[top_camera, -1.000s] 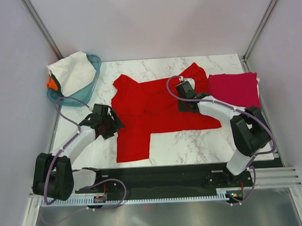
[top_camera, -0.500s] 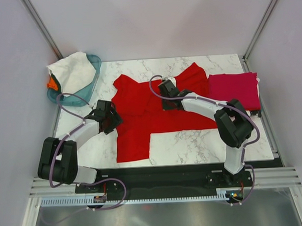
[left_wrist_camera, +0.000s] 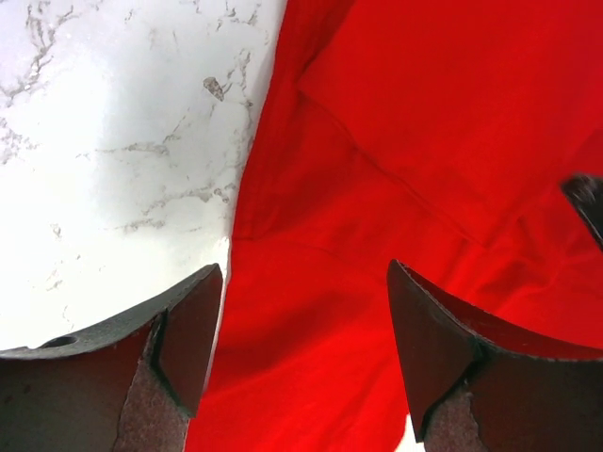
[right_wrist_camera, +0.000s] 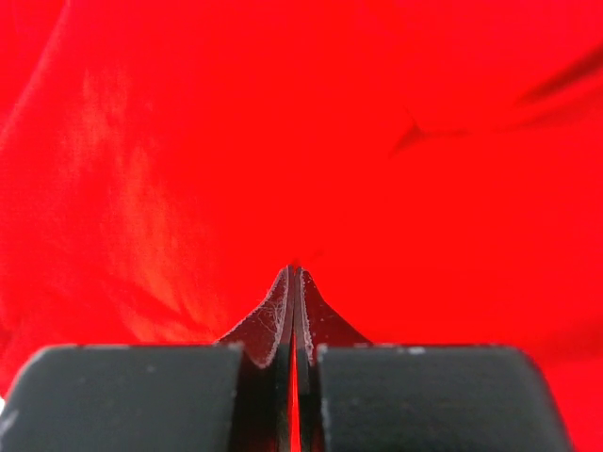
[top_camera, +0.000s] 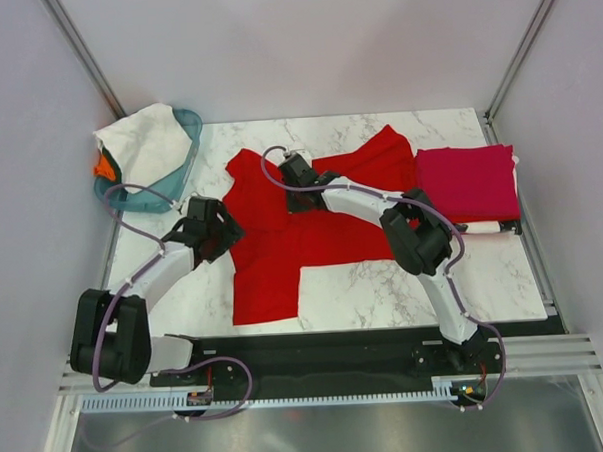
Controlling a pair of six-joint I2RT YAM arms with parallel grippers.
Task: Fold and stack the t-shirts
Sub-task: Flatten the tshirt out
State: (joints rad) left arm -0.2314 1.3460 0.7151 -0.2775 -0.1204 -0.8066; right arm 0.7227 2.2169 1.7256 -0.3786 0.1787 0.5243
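**Desk:** What have your fingers got?

**Me:** My right fingers [right_wrist_camera: 267, 325] are pressed together, with only a thin red line showing between the pads. I judge they are empty, just above the red t-shirt [top_camera: 282, 237], up near its collar end. My left fingers [left_wrist_camera: 184, 344] are spread wide with nothing in them. They hang low over the shirt's left edge, one above the bare marble surface [left_wrist_camera: 113, 141] and the other above cloth.

**Desk:** And the shirts?

**Me:** The red one lies opened out and rumpled in the middle of the surface, with one sleeve reaching toward the far right. Just beside that sleeve the crimson-pink t-shirt [top_camera: 467, 179] sits folded by the right edge. The white t-shirt [top_camera: 143, 141] is heaped in the teal basket [top_camera: 187, 161] at the far left corner.

**Desk:** How will the red one handle?

**Me:** I expect it to be light and completely limp. It won't hold any shape, and a pinch at one point will only pull a peak and bunch the rest. I expect it to drag on the marble instead of sliding flat.

**Desk:** So where do you take it?

**Me:** At the edges rather than mid-panel. I'd use the side seam that runs between my left fingers, and a shoulder or hem corner for the right. I'd want both layers in the pinch, because a grip on the top layer alone would peel the shirt open.
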